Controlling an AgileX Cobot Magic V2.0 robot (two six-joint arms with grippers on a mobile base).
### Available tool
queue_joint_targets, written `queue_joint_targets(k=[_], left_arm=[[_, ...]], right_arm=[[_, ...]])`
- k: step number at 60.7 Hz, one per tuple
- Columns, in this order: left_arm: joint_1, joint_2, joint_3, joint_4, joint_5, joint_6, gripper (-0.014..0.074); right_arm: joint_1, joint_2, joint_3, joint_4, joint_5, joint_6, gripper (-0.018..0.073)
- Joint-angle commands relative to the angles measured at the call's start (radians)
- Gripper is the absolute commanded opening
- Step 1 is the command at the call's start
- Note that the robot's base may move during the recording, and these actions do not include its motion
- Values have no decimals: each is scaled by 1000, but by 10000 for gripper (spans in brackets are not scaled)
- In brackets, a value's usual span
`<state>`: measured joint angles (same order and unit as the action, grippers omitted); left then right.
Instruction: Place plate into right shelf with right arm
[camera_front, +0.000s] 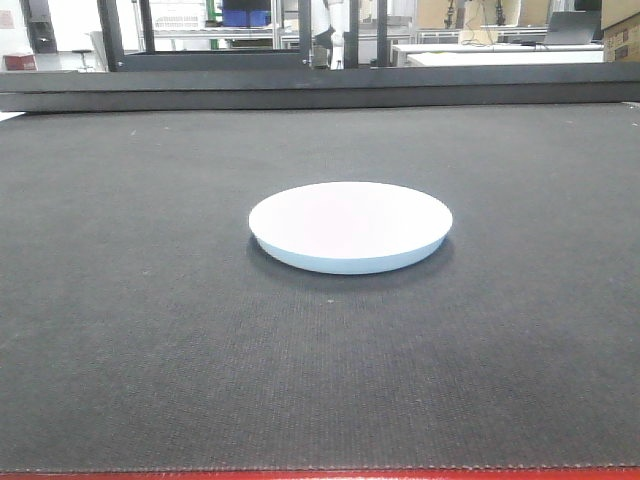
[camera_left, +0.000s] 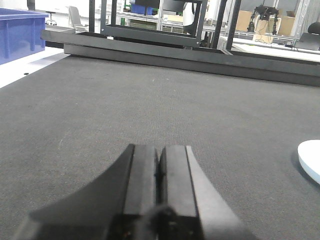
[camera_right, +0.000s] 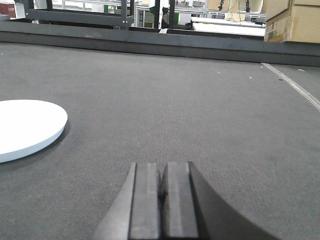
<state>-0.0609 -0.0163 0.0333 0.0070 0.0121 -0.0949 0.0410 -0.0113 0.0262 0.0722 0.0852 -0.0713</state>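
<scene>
One plate (camera_front: 350, 225) lies flat and right side up on the dark counter (camera_front: 150, 330), about midway between its left and right edges and well in from the red near edge. Neither arm touches it. The left end effector (camera_left: 159, 152) sits low over the counter with its fingers pressed together on nothing, and the plate's rim shows off to its right. The right end effector (camera_right: 162, 167) is likewise closed and empty, with the plate lying apart on its left. A blue bin (camera_left: 20, 35) stands beyond the counter's far left corner.
</scene>
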Motion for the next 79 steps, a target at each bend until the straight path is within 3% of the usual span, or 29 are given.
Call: queue_joint_targets(k=[1,40,54,69,74,79], left_arm=[[2,-11,7,0,-89,-6,-47],[2,-11,7,0,-89,-6,-47],[2,-11,7,0,-89,-6,-47],[2,-11,7,0,-89,-6,-47],[2,-11,7,0,-89,-6,-47],[2,-11,7,0,-89,-6,-47]], right_arm=[[-6,-13,-4,-4,-91,-9,51],[-6,-13,-4,-4,-102,-9,51],[-6,-13,-27,5,-164,7,51],[-6,95,-308,5,140,21,68],[-6,178,-390,5,189,21,132],[-6,278,-462,5,218,21,261]])
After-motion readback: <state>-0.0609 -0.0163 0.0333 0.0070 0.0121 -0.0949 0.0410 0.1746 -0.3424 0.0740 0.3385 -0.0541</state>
